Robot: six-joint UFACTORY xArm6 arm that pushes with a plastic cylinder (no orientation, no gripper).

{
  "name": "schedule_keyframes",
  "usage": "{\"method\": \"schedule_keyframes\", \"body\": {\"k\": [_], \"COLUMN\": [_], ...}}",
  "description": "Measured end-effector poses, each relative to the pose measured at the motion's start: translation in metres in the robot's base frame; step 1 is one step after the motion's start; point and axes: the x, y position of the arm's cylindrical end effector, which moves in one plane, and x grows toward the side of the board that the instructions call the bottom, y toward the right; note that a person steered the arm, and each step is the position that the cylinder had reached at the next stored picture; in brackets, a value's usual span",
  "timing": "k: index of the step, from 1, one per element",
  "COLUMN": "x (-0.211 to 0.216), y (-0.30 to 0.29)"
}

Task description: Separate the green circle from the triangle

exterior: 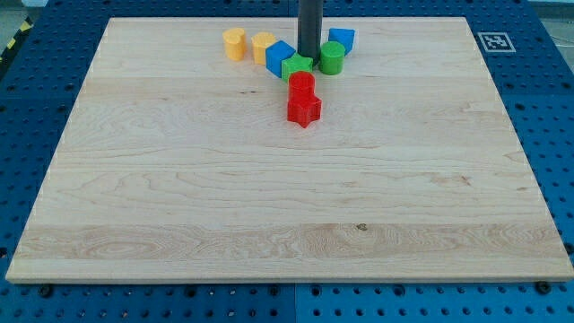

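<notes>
The green circle (pixel 331 57) stands near the view's top, just right of centre. The blue triangle (pixel 343 38) lies right behind it, touching or nearly so. My tip (pixel 309 56) comes down just left of the green circle, between it and a green star-shaped block (pixel 297 67). The rod hides part of what lies behind it.
A blue cube (pixel 279 56) and two yellow blocks (pixel 262 44) (pixel 234 42) line up to the left of the green star. A red round block (pixel 302 84) and a red star-shaped block (pixel 304 109) sit just below the cluster. The board's top edge (pixel 179 19) is close behind.
</notes>
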Motion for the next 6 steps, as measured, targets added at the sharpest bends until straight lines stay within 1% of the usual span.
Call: {"method": "schedule_keyframes", "body": {"k": [2, 3, 4, 5, 6], "x": [-0.017, -0.007, 0.020, 0.029, 0.014], "y": [0.003, 0.035, 0.078, 0.094, 0.070]}}
